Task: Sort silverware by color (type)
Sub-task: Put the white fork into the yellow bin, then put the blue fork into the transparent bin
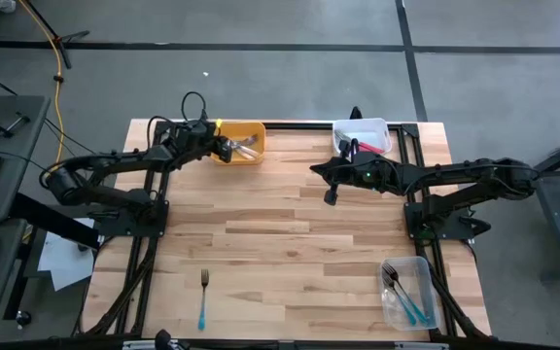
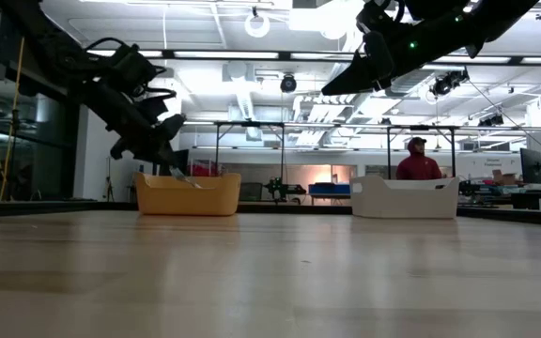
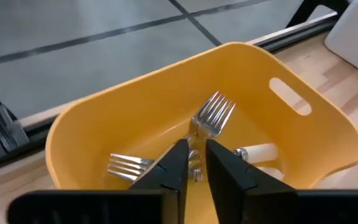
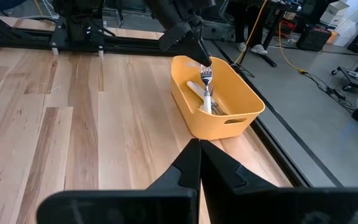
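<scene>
So nearly done: left gripper (image 3: 194,163), jaws barely parted, is over the yellow bin (image 1: 239,154) with a white fork (image 4: 206,90), right gripper (image 1: 331,191) is shut, one blue fork (image 1: 203,298) left on the tabletop (image 1: 290,233).

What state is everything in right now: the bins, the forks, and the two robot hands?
Yellow bin: upright, holds white-handled forks.
White bin: upright, holds red-handled forks.
Clear bin: holds teal forks.
Teal fork: lying loose on the table.
Left gripper: over the yellow bin, fingers slightly apart around a white fork.
Right gripper: raised above the table, shut, empty.
</scene>
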You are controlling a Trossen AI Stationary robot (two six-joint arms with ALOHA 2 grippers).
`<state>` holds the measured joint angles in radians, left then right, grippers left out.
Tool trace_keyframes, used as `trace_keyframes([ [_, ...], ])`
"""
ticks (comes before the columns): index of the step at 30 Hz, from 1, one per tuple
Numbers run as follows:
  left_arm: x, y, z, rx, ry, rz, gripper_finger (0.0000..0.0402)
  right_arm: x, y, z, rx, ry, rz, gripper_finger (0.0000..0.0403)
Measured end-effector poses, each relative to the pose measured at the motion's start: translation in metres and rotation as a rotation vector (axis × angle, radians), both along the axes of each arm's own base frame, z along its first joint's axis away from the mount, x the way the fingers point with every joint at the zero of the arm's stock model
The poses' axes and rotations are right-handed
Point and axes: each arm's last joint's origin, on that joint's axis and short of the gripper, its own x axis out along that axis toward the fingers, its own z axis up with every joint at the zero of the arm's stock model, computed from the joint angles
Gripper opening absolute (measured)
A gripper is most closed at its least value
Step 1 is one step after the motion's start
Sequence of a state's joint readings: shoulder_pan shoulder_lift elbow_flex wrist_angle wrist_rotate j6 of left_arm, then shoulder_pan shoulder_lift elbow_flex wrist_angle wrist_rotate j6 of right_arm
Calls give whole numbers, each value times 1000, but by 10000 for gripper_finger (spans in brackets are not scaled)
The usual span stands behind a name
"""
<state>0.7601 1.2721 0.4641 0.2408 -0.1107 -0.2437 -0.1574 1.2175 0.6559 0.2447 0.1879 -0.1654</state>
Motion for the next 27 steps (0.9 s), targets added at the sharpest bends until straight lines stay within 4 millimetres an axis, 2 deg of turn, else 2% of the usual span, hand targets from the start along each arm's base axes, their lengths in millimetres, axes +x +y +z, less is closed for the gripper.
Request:
trace_keyframes([
  [8,-5,-5,16,60,-14,-23,100,0,0,0,0,0,0,0],
  [17,-17,-18,44,93,35,-59,103,0,0,0,0,0,0,0],
  [22,-17,-39,50,70,40,-227,88,0,0,0,0,0,0,0],
  [27,-9,-76,52,33,77,-406,64,0,0,0,0,0,0,0],
])
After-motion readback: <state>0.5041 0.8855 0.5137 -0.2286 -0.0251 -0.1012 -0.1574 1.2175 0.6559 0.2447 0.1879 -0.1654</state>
